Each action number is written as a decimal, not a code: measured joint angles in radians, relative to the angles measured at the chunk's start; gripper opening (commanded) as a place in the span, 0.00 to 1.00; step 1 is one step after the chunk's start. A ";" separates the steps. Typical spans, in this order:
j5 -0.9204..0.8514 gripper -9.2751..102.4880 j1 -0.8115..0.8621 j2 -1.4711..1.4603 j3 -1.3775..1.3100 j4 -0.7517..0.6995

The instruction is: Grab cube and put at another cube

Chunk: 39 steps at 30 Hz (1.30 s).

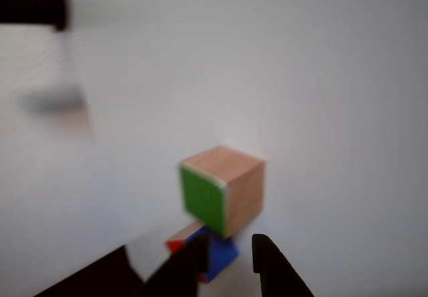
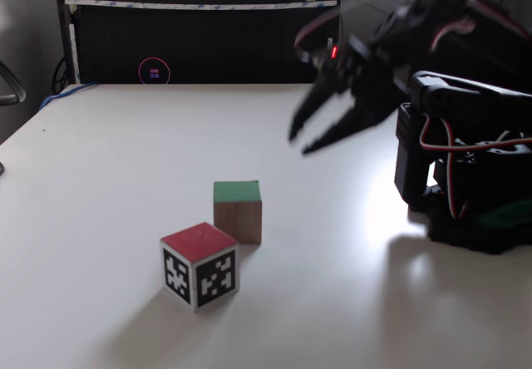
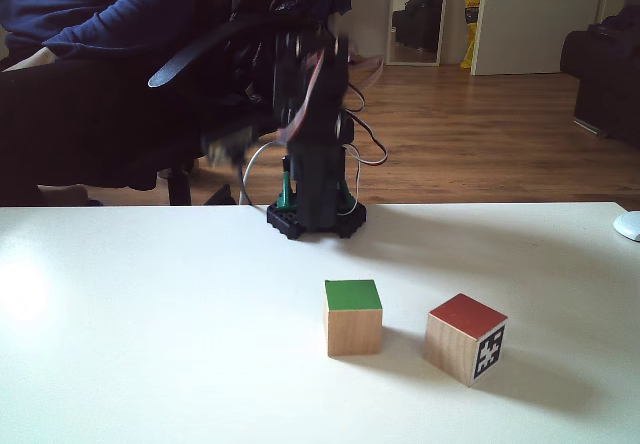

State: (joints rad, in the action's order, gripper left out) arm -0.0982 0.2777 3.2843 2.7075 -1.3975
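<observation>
Pincer spread and empty above the counter, I should bring it down squarely over the green-topped cube, resting just beside the red-topped cube, and close on its plain wooden sides.

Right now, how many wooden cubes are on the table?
2. The green-topped cube sits near the middle of the table; the red-topped cube with black-and-white markers stands just right of it in this fixed view, apart from it. Nothing suggests a hidden third.
</observation>
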 measured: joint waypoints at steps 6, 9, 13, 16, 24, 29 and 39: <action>0.018 0.40 -0.104 0.000 -0.035 0.002; 0.008 0.41 -0.138 -0.028 -0.054 0.006; 0.003 0.41 -0.146 -0.202 -0.160 0.017; 0.012 0.42 -0.146 -0.397 -0.279 0.014; 0.078 0.44 -0.149 -0.897 -0.572 -0.052; 0.140 0.48 -0.176 -1.137 -0.658 -0.069; 0.216 0.49 -0.207 -1.328 -0.772 -0.069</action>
State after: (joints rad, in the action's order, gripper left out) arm 0.1181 0.0706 1.9558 1.9359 -1.4665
